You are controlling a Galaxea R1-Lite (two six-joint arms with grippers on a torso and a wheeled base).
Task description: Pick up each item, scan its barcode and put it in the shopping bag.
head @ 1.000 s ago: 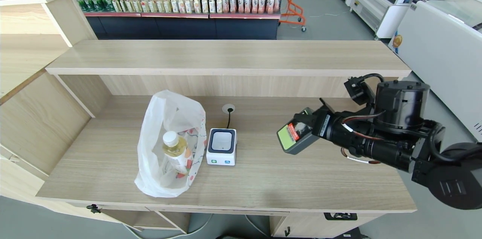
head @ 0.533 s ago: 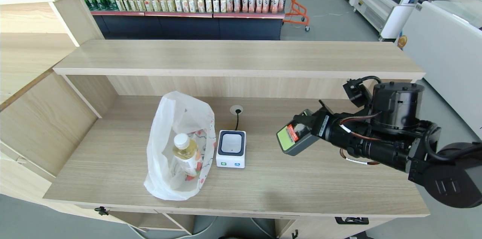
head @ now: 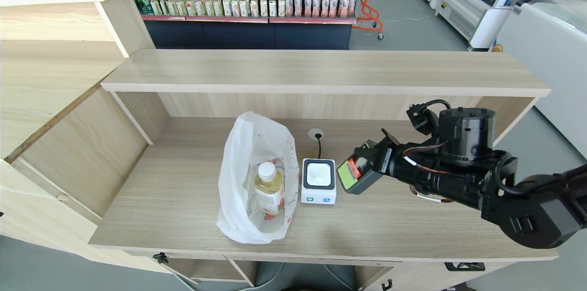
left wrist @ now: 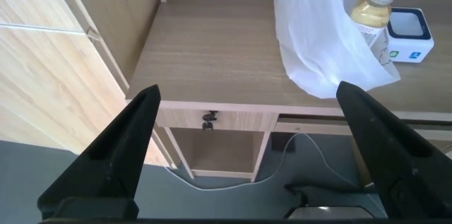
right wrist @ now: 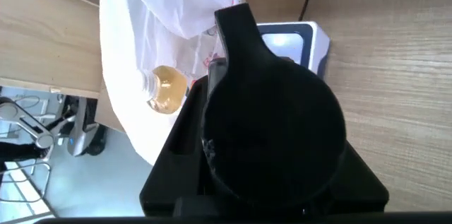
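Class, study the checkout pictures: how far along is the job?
Done: a white-capped bottle of yellow drink stands inside the thin white plastic shopping bag. In hand: the right gripper holds a dark box with a green and red label beside the white square scanner, not over it. Left: scan that box, if unscanned, then bag it.

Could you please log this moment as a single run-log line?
right tool shut on small box, raised right of scanner | left tool open, empty | bottle in shopping bag
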